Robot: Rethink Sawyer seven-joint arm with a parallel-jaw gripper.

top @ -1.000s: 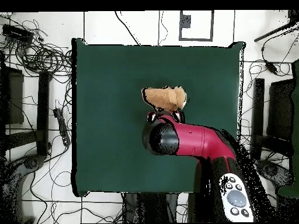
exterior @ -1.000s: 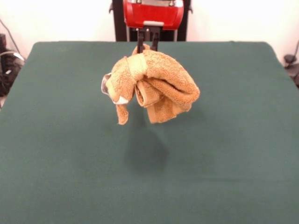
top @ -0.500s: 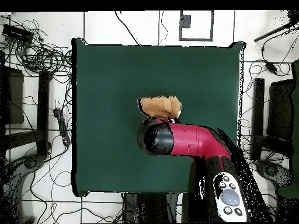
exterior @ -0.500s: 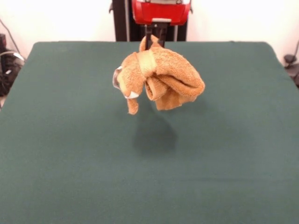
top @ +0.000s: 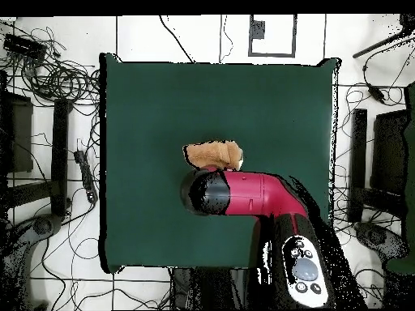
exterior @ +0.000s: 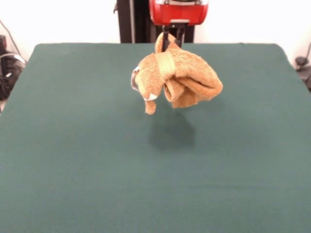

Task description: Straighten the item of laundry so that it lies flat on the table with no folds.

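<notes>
The orange-tan towel hangs bunched up in a crumpled ball, held by its top in my gripper, well above the dark green table. The gripper is shut on the towel's upper fold. A pale woven band wraps across the bundle, and a small white tag shows at its lower left. The towel's shadow lies on the cloth below it. In the overhead view the towel pokes out beyond the red and black arm, which hides the gripper, over the table.
Cables and black equipment lie on the floor around the table in the overhead view. The robot's black pedestal stands at the table's far edge in the front view.
The gripper has carried the hanging towel sideways, to the right in the front view and to the left in the overhead view. The towel stays bunched and held.
</notes>
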